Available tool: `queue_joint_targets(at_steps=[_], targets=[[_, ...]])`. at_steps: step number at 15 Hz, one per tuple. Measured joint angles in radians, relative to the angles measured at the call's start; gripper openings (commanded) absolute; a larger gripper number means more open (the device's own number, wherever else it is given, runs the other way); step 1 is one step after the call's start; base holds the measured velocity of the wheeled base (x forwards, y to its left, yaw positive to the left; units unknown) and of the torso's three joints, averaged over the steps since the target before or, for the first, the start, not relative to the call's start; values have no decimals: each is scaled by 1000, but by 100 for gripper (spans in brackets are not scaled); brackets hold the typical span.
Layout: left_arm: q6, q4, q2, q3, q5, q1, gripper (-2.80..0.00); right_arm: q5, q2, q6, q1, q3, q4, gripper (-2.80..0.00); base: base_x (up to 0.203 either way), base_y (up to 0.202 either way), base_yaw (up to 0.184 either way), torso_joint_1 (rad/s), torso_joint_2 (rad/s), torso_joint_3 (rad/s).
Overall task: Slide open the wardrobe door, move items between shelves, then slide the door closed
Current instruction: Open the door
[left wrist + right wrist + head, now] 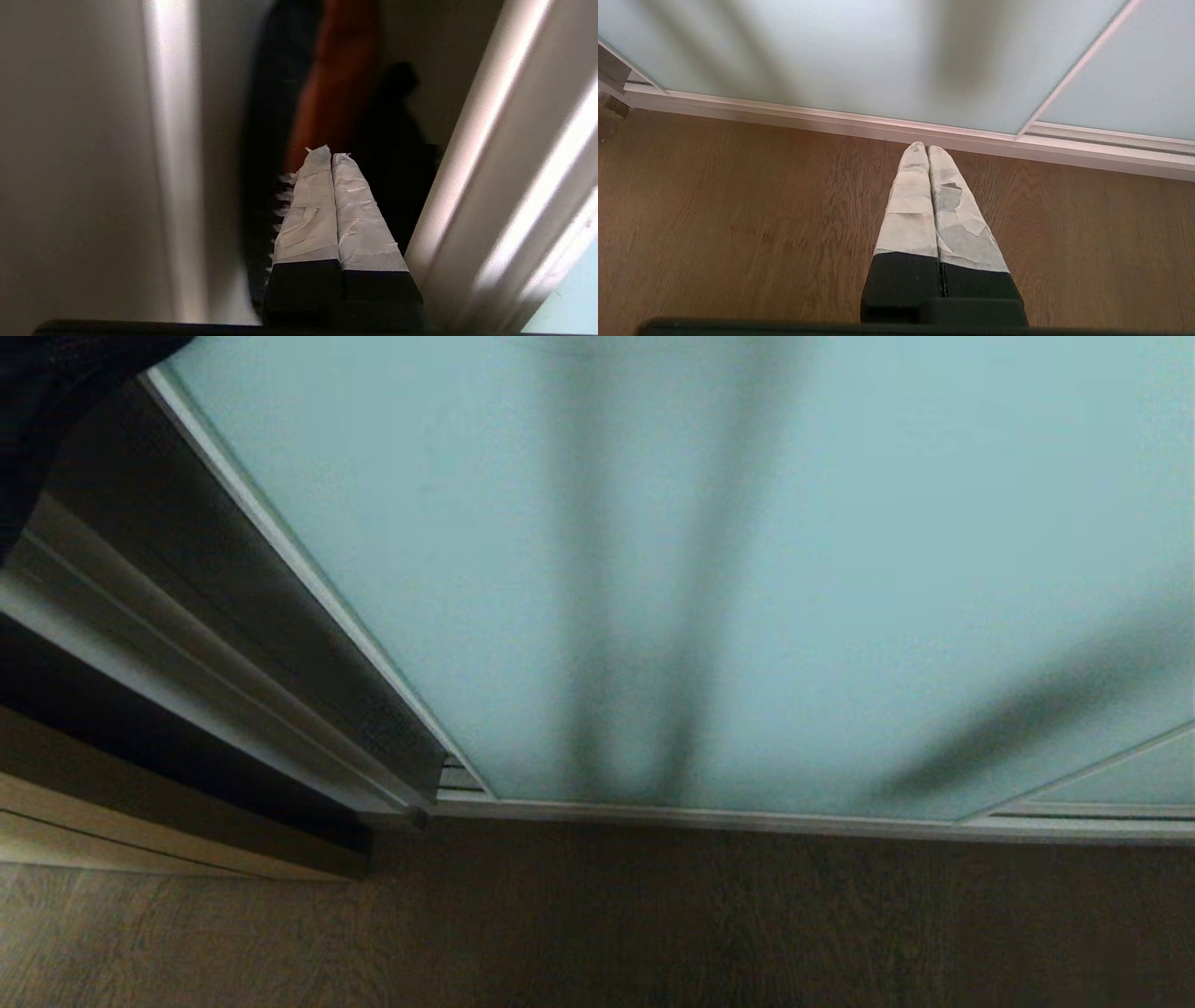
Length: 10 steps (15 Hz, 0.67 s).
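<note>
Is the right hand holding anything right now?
No, the right hand is shut and empty, its taped fingers pressed together above the wood floor.

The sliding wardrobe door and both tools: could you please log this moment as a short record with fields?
door: sliding wardrobe door, frosted glass, fills the head view
door edge: silver frame, a dark gap to its left
left tool: left tool, fingers pressed together, empty, pointing into the gap between metal rails
behind left tool: orange garment among dark clothes
right tool: right tool, fingers together, empty, above the wooden floor near the bottom track
</note>
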Motion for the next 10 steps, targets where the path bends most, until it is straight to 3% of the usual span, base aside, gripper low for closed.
queue_joint_targets(at_steps=[4, 10], targets=[[2, -6, 56, -15, 35, -110, -280, 0, 0, 0, 0, 0, 0, -280, 0, 0, 0, 0, 0, 0], [38, -45, 174, -114, 35, -235, -280, 0, 0, 0, 0, 0, 0, -280, 0, 0, 0, 0, 0, 0]])
